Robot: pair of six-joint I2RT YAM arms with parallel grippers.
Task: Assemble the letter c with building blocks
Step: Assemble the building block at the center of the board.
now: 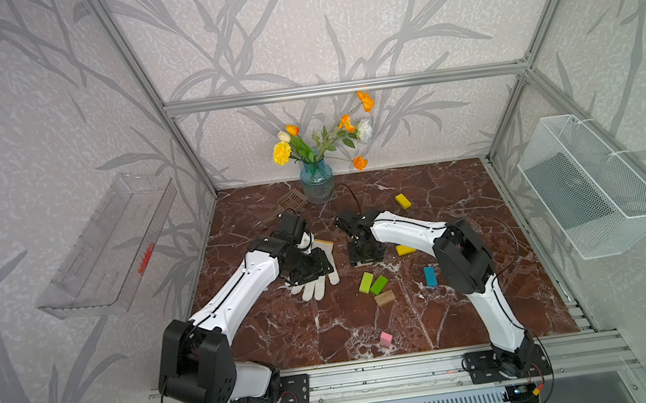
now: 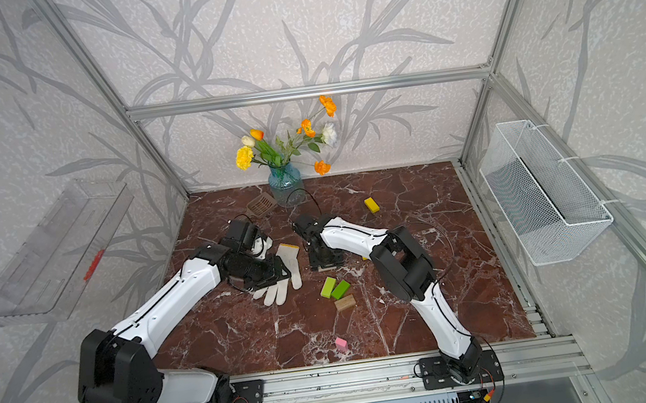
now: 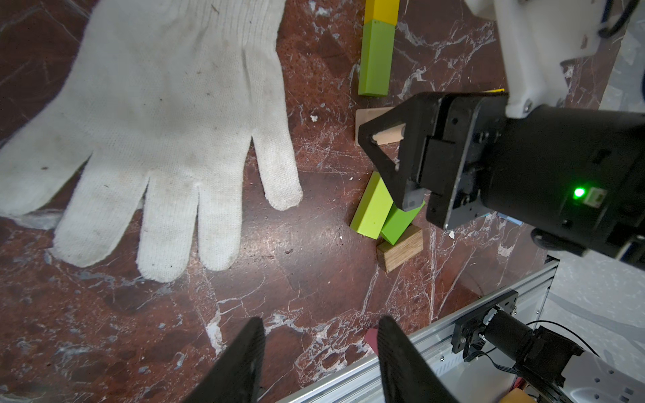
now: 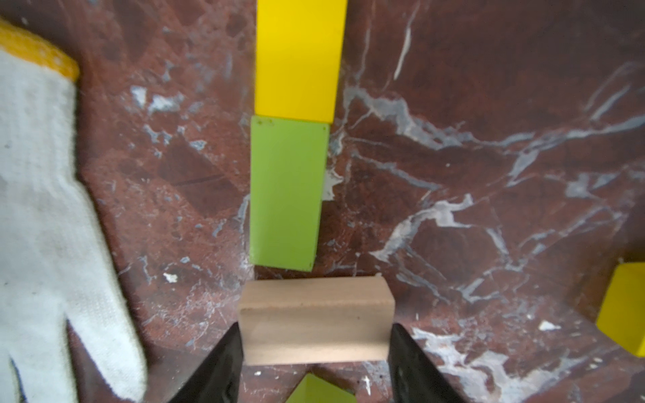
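We see the right gripper (image 4: pixel 316 343) clamped on a plain wood block (image 4: pixel 316 321), its black fingers pressed against the block's two short ends. This block is pale, matte and unpainted, with faint grain and slightly softened edges. It sits crosswise just past the end of a lime green block (image 4: pixel 286 192), and a thin strip of table shows between them. We cannot tell whether it rests on the table.

The lime green block is flat, rectangular and smoothly painted, with tiny dents at its corners. It butts end to end against a glossy yellow block (image 4: pixel 300 59), so the two form one straight line near the middle of the table, beside the glove.

In a top view we find loose pieces nearer the front: a light green block (image 1: pixel 366 282) touching a darker green block (image 1: pixel 379 284), a brown wood block (image 1: pixel 384 298) just beside them, a blue block (image 1: pixel 430 276) and a pink block (image 1: pixel 386 339) by the front edge.

The left gripper (image 3: pixel 319 349) hangs with its fingers parted and nothing between them, close to the white knitted glove (image 3: pixel 157 122), which is ribbed cotton, limp and smudged grey. The table (image 1: pixel 288 340) is polished red-brown marble with white veins
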